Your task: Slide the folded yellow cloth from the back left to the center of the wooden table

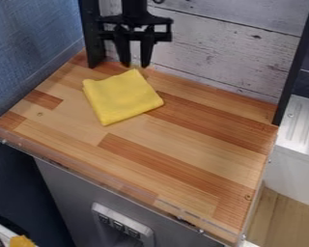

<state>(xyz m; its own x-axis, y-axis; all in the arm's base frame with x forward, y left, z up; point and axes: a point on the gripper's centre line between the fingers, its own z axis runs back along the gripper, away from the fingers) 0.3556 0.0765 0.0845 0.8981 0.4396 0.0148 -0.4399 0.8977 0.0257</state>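
Butcher-block tabletop (202, 140), its wood strips alternating pale and reddish, is spreading below the gripper (135, 65). Whitewashed, grained plank panel (228, 53) is standing behind the gripper, two flat black uprights flanking it. Blue textured wall (28, 43) is rising at far left of the gripper; smooth grey front (66, 193) is dropping away beneath the near table edge. White ridged drainer (303, 123) is sitting well to the right of the gripper, past the table. Gripper, black with tapering fingers, is hanging tips down, fingers standing apart. Yellow cloth, soft, folded, roughly square (121, 96), is lying flat just below the fingertips; contact: none.
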